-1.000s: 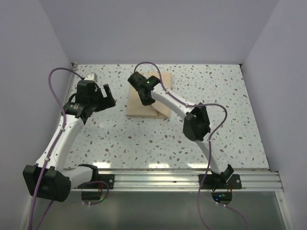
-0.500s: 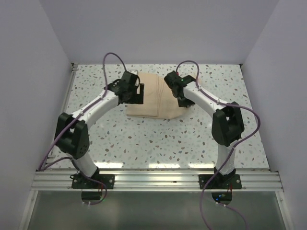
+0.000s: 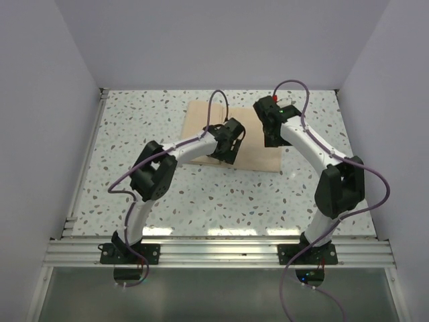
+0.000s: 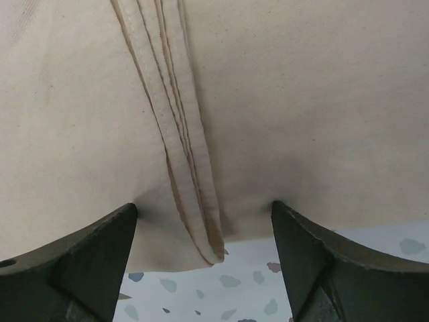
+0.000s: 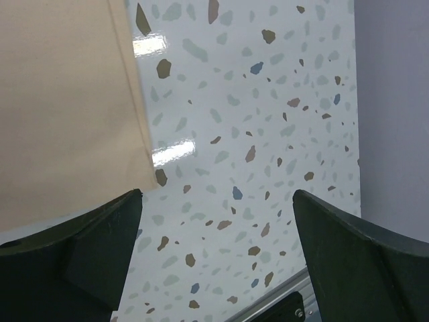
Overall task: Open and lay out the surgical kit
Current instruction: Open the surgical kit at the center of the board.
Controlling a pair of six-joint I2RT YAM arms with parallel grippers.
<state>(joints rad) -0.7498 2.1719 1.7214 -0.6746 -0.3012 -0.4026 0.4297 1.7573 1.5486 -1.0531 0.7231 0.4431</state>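
Observation:
The surgical kit shows as a tan cloth wrap [image 3: 201, 121] lying flat at the back middle of the table; whatever it holds is hidden. My left gripper [image 3: 224, 153] hangs over the cloth's near edge. In the left wrist view, the left gripper [image 4: 201, 209] is open, and a folded hem [image 4: 194, 168] runs between its fingers without either one pinching it. My right gripper [image 3: 273, 139] is at the cloth's right edge. Seen from the right wrist, the right gripper [image 5: 218, 194] is open over bare table, with the cloth [image 5: 67, 100] to its left.
The speckled tabletop [image 3: 201, 194] surrounds the cloth. Grey walls close in the back and both sides. A metal rail [image 3: 221, 251] runs along the near edge with both arm bases on it. Purple cables loop above both arms.
The cloth has been spread wider to the right. My right gripper has moved right with it and then opened. My left arm has swung in from the far left to the cloth's near edge.

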